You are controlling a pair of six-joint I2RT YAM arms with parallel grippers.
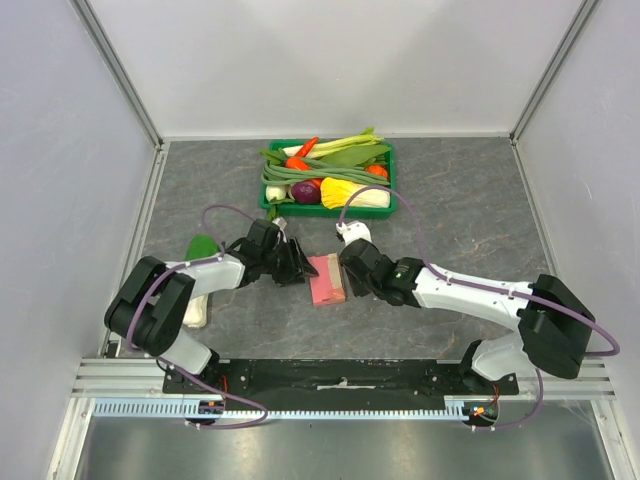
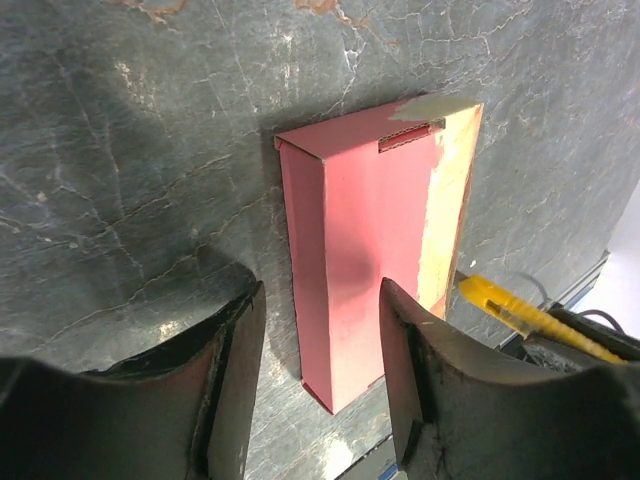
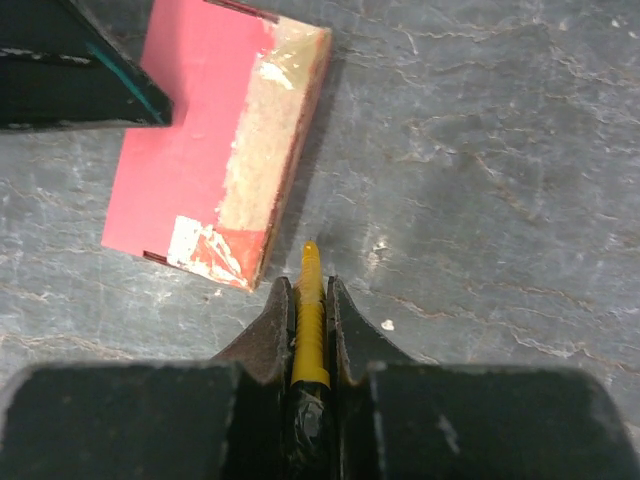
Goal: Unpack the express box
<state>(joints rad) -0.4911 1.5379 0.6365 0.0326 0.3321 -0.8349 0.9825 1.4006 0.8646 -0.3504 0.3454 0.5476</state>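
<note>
Express box [image 2: 365, 230] under parted left tool [image 2: 322, 300], right tool [image 3: 308, 292] pinching yellow cutter [image 3: 310, 350]

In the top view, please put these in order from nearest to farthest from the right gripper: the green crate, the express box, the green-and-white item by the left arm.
1. express box, just left of the right gripper, which holds a yellow knife.
2. green crate, farther back, near the middle.
3. green-and-white item, far left, partly hidden by the left arm.
</note>
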